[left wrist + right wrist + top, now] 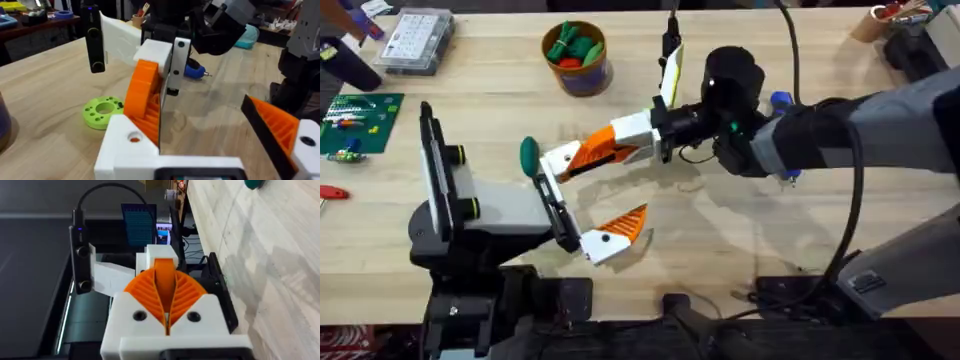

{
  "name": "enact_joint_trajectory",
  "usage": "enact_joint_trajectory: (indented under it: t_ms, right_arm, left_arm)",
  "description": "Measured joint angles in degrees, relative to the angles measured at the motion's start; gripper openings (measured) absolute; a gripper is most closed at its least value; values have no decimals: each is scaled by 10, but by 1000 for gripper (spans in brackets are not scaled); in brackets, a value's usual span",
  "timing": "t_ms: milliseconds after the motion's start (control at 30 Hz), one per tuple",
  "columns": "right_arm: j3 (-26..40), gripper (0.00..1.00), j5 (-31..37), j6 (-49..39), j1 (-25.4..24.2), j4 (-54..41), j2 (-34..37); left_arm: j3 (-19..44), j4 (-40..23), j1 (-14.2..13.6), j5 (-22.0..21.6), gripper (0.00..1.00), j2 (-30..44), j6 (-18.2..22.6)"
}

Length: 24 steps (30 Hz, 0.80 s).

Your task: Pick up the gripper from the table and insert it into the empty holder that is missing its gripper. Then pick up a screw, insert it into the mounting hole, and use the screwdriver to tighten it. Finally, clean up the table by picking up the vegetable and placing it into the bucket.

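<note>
My right gripper (632,133) (165,277) reaches in from the right and is shut on the gripper (588,154) (142,97), the long orange ribbed finger. The finger's white base lies against the holder (558,162) (127,150) at the far end of the black bar (556,205). I cannot tell whether it is seated. My left gripper (610,195) is open, its other orange finger (618,230) (280,127) at the near end of the bar. The dark green vegetable (528,154) (257,183) lies just left of the holder. The bucket (578,60) stands at the back.
Bright green and red toy vegetables fill the bucket. A lime green ring (104,111) lies on the table (740,240) near the holder. A blue-handled screwdriver (780,100) (194,70) lies behind the right arm. A clear parts box (415,40) and a green board (358,122) sit at the back left.
</note>
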Motion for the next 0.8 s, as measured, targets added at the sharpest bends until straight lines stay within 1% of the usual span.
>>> enact_joint_trajectory:
  t_ms: [233,267,367,400,433,533,600,800]
  right_arm:
    - [0,13,-1,-1,0,0,0]
    - [0,35,-1,0,0,0,0]
    - [0,186,-3,-2,7,-2,0]
    - [0,252,-2,-3,12,-3,0]
    - [0,294,-1,-2,14,-5,0]
    - [0,390,0,-3,14,-9,0]
    - [0,438,0,-3,14,-11,0]
    - [0,528,-4,-3,14,-10,0]
  left_arm:
    - [0,0,0,0,990,0,0]
    - [0,0,0,0,990,0,0]
    - [0,-1,-1,7,990,0,2]
    - [0,-1,-2,5,990,0,2]
    - [0,-1,-2,4,990,0,4]
    - [0,0,-2,4,990,0,8]
    - [0,0,-2,4,990,0,10]
    - [0,0,-2,5,990,0,15]
